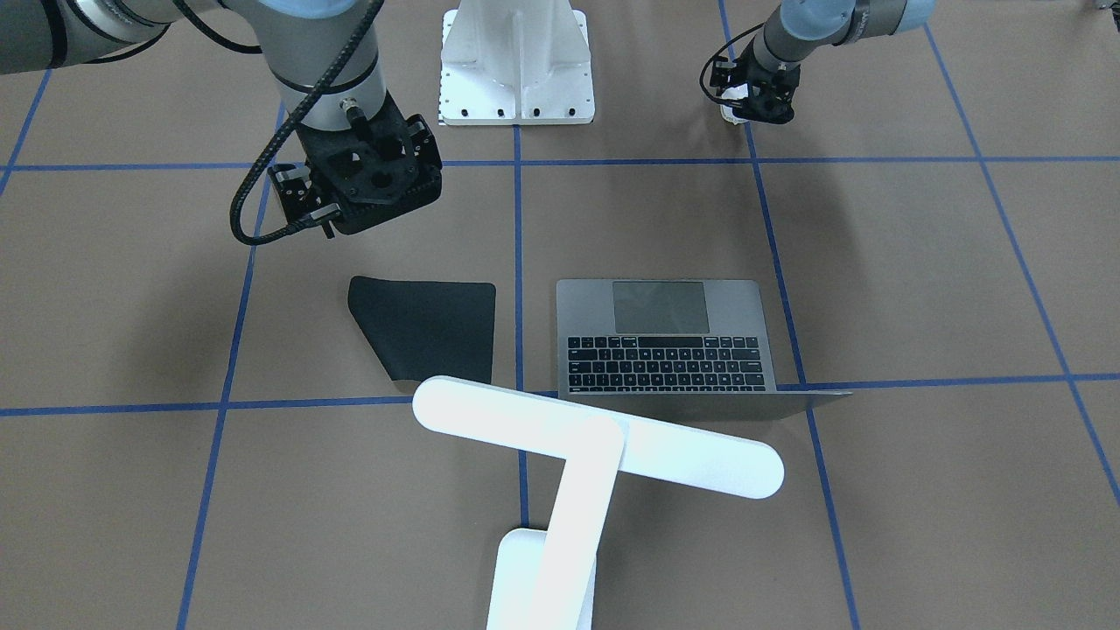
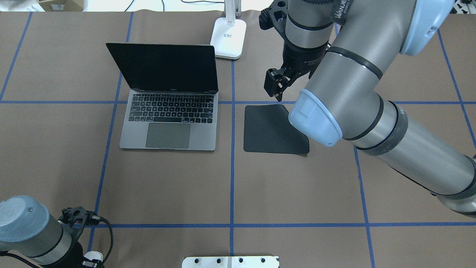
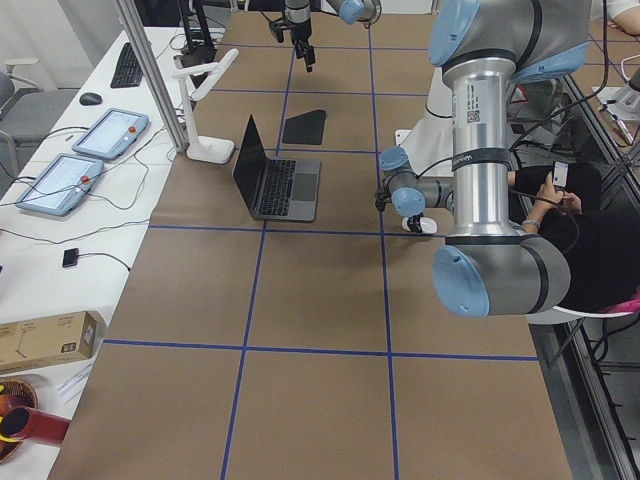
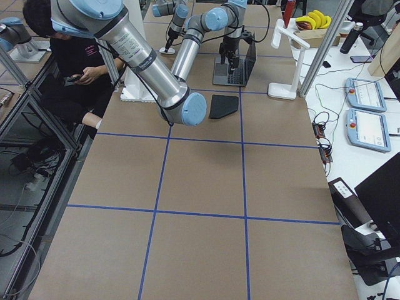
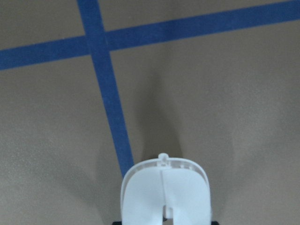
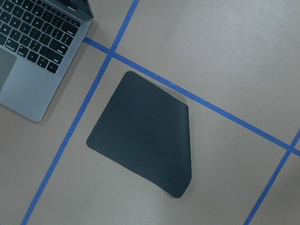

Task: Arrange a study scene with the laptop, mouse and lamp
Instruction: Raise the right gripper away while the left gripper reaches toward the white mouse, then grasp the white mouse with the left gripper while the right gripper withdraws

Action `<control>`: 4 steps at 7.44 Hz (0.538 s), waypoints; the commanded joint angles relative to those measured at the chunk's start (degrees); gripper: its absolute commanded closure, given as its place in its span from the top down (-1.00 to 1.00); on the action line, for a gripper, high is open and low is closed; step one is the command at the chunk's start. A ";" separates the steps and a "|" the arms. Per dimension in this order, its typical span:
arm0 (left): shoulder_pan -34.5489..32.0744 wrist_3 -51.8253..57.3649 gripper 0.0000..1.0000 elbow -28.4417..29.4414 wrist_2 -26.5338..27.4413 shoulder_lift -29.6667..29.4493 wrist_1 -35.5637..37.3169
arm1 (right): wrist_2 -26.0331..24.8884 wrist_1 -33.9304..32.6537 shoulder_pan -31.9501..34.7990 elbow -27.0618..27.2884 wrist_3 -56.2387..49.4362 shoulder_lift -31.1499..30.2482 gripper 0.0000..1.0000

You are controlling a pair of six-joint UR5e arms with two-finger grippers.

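The grey laptop (image 2: 169,111) stands open left of the table's middle, and its corner shows in the right wrist view (image 6: 33,51). The white T-shaped lamp (image 1: 595,446) stands behind it; the overhead view shows its base (image 2: 228,37). The white mouse (image 5: 164,197) sits in my left gripper (image 1: 759,109), which is shut on it low over the table near the robot's base. The mouse also shows in the overhead view (image 2: 93,257). My right gripper (image 2: 282,91) is open and empty, hovering above the middle of the black mat (image 2: 273,130).
The black mat (image 6: 143,133) lies flat right of the laptop. A white ribbed pedestal (image 1: 516,66) with bolt holes stands at the table's near edge by the robot. Blue tape lines (image 5: 108,93) cross the brown table.
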 commanded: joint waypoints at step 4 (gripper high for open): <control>-10.16 0.87 0.15 -0.10 -3.43 -7.10 1.72 | 0.16 3.60 5.11 3.33 -1.70 -6.10 0.99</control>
